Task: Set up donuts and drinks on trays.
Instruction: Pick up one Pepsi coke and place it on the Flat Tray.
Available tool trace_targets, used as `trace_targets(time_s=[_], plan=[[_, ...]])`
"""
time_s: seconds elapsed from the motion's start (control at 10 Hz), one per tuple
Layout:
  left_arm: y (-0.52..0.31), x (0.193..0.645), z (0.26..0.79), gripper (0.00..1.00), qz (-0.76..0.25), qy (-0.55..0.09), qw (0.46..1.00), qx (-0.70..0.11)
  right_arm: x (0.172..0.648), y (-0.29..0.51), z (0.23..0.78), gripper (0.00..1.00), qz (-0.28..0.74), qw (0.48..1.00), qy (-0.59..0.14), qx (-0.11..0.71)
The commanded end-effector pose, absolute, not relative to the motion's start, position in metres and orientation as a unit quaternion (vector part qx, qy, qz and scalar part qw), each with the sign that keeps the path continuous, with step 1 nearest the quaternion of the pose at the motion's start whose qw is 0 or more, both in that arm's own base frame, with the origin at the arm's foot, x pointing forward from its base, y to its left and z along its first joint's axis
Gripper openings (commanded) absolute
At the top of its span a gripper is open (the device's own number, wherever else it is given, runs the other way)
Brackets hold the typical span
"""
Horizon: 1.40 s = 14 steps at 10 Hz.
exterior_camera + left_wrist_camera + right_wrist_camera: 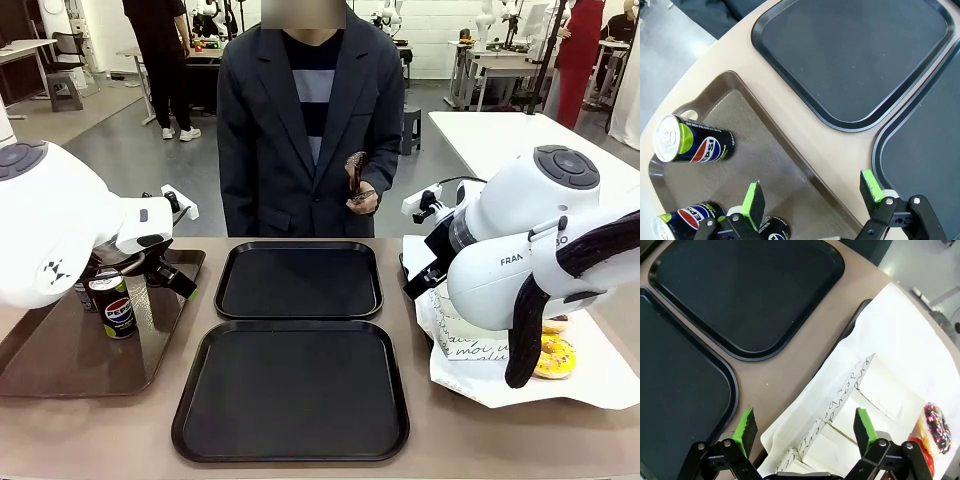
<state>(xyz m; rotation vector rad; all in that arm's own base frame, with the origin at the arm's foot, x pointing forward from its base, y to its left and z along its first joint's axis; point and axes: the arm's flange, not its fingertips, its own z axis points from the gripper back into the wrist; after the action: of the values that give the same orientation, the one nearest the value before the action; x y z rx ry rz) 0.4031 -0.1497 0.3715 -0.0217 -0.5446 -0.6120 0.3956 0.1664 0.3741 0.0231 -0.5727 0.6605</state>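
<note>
Two black trays lie mid-table, the far tray (299, 280) (855, 55) (745, 290) and the near tray (292, 390) (925, 165) (675, 385), both bare. Pepsi cans (115, 305) stand on the brown tray; the left wrist view shows three, one can (692, 145) farther off and two at the bottom edge. My left gripper (812, 192) (185, 285) hangs open over that tray's inner rim. My right gripper (805, 422) (418, 282) is open above white script-printed boxes (860, 405) (470, 340). A sprinkled donut (935, 430) (555, 357) lies beside them.
The brown tray (60, 350) (765, 165) sits at the left. A white paper sheet (590, 385) (900, 335) covers the right side. A person stands at the far edge with a hand (360, 185) raised, holding something dark.
</note>
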Motion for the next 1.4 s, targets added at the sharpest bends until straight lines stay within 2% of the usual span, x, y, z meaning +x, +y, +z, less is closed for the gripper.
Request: trace_targets(time_s=[0.0,0.2,0.6,0.7,0.8,1.2,1.3], plan=[[-0.148,0.378,0.394,1.0,-0.313,-0.27,0.91,0.011,0.369,0.165,0.389,1.0,0.332,0.902,-0.278,0.005],[-0.124,0.322,0.425,1.0,-0.335,-0.24,0.911,-0.001,0.308,0.141,0.409,1.0,0.328,0.916,-0.23,0.019],[-0.081,0.239,0.442,1.0,-0.337,-0.181,0.923,-0.05,0.2,0.106,0.42,1.0,0.339,0.924,-0.176,0.01],[-0.078,0.236,0.433,1.0,-0.333,-0.19,0.923,-0.028,0.199,0.103,0.418,1.0,0.342,0.92,-0.191,-0.004],[-0.12,0.323,0.49,1.0,-0.337,-0.184,0.923,-0.03,0.311,0.149,0.482,1.0,0.341,0.923,-0.179,0.002],[-0.115,0.314,0.498,1.0,-0.337,-0.178,0.924,-0.029,0.298,0.145,0.493,1.0,0.343,0.923,-0.176,-0.001],[-0.086,0.327,0.502,1.0,-0.228,-0.197,0.932,-0.2,0.312,0.096,0.488,1.0,0.227,0.939,-0.196,0.17]])
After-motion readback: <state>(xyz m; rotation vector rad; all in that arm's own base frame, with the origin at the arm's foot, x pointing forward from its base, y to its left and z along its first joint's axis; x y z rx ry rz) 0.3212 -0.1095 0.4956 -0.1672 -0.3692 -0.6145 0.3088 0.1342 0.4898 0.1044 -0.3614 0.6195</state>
